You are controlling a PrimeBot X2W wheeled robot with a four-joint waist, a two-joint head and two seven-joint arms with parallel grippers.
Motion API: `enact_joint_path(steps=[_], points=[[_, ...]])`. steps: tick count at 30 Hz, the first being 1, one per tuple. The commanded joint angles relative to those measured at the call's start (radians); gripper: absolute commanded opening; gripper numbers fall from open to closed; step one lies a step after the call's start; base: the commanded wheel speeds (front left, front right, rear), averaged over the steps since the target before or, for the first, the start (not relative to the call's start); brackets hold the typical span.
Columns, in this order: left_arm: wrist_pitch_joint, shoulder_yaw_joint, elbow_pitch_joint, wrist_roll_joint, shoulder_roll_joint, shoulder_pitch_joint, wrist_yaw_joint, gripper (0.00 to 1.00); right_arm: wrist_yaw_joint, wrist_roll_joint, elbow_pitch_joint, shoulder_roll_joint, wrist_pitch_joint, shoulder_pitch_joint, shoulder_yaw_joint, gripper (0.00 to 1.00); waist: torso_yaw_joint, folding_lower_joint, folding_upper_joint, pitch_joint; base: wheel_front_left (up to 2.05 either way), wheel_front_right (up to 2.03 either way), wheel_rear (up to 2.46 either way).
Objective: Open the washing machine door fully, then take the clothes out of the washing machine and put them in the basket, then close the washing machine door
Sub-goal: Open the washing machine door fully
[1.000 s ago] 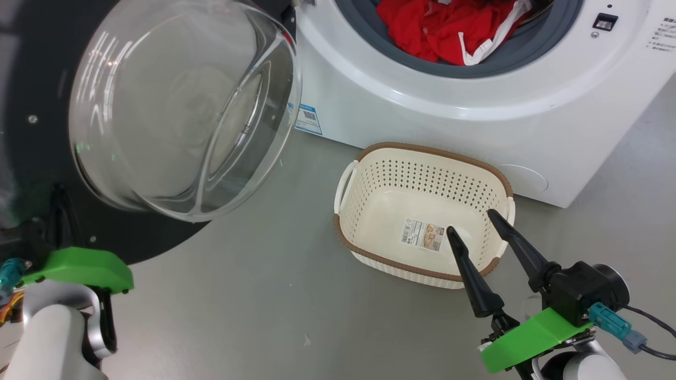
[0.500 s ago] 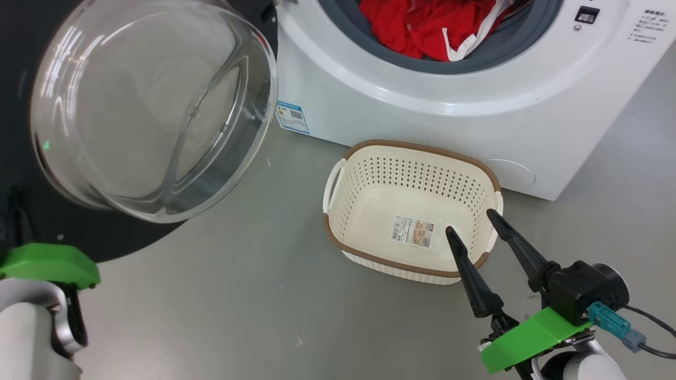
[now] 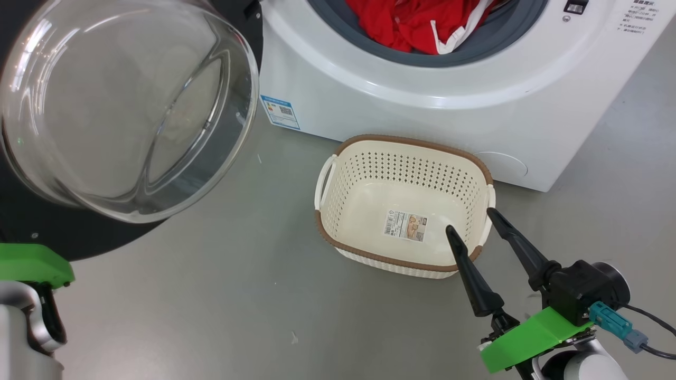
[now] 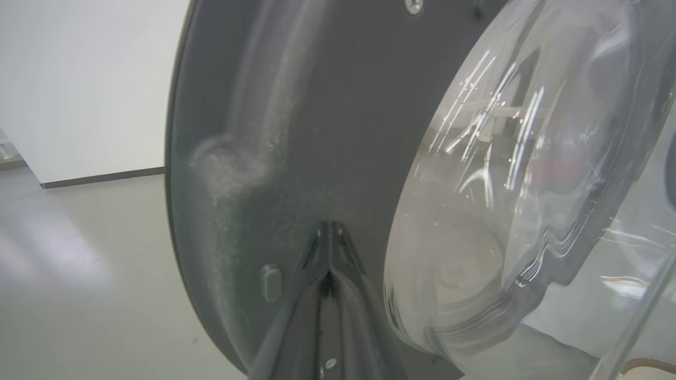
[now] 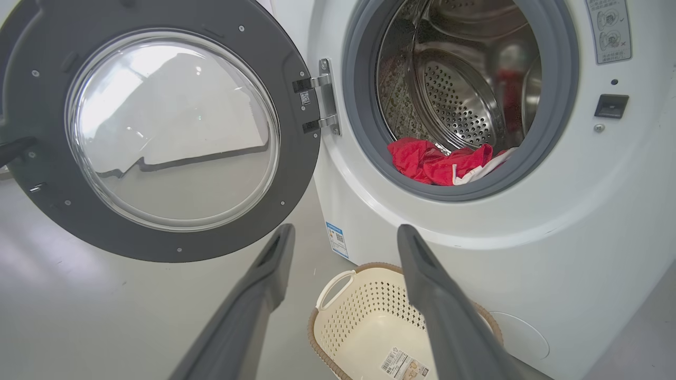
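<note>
The washing machine door [image 3: 53, 232] hangs open to the left, its glass bowl [image 3: 121, 105] bulging toward me. My left gripper [image 4: 328, 226] is shut, holding nothing, its tips against the door's dark inner rim [image 4: 296, 132]. The washing machine [image 3: 422, 105] stands behind, with the red clothes [image 3: 401, 21] heaped at the drum's mouth. The clothes [image 5: 438, 161] also lie low in the steel drum in the right wrist view. An empty basket [image 3: 401, 142] sits on the floor before the machine. My right gripper [image 3: 468, 219] hovers open over the basket's near right corner.
Grey floor [image 3: 237, 295] spreads in front of the machine and left of the basket. The open door [image 5: 158, 132] takes up the room left of the washing machine [image 5: 581, 211]. The basket [image 5: 338, 279] lies below my right gripper [image 5: 344, 228].
The head camera has shifted, sliding the scene left and up. Beyond that, the door has swung further left with my left arm behind it. The right gripper holds its place.
</note>
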Motion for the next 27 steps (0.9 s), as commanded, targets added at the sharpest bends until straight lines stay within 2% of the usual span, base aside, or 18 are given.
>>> enact_joint_path(steps=[1, 14, 15, 16, 17, 18, 27], points=[[-0.005, 0.039, -0.017, 0.015, 0.047, -0.029, -0.002, 0.00, 0.006, -0.011, -0.032, 0.004, 0.002, -0.035, 0.026, 1.00, -0.001, 0.0000, 0.0000, 0.001, 0.00, 0.00, 0.00], [-0.005, 0.079, -0.074, 0.049, -0.018, 0.007, -0.047, 0.01, 0.006, -0.006, -0.022, 0.004, -0.010, -0.042, 0.019, 1.00, 0.000, 0.0000, 0.0000, 0.001, 0.00, 0.00, 0.00], [-0.005, 0.081, -0.082, 0.052, -0.022, 0.010, -0.051, 0.37, 0.006, -0.006, -0.021, 0.004, -0.012, -0.043, 0.018, 1.00, -0.001, 0.0000, 0.0000, 0.000, 0.00, 0.00, 0.00], [-0.005, 0.082, -0.091, 0.056, -0.026, 0.013, -0.055, 0.53, 0.006, -0.004, -0.019, 0.004, -0.015, -0.044, 0.017, 1.00, -0.002, 0.0000, 0.0000, -0.001, 0.00, 0.00, 0.00], [-0.005, 0.087, -0.102, 0.056, -0.032, 0.016, -0.059, 0.85, 0.006, -0.003, -0.018, 0.004, -0.017, -0.044, 0.016, 1.00, -0.003, 0.0000, 0.0000, -0.002, 0.00, 0.00, 0.00], [-0.005, 0.090, -0.112, 0.057, -0.036, 0.020, -0.064, 1.00, 0.006, -0.002, -0.016, 0.004, -0.020, -0.045, 0.015, 1.00, -0.005, 0.0000, 0.0000, -0.003, 0.00, 0.00, 0.00], [-0.005, 0.091, -0.212, 0.090, -0.081, 0.070, -0.084, 1.00, 0.006, 0.013, 0.003, 0.004, -0.045, -0.045, 0.003, 1.00, -0.022, 0.0000, 0.0000, -0.026, 0.00, 0.00, 0.00]])
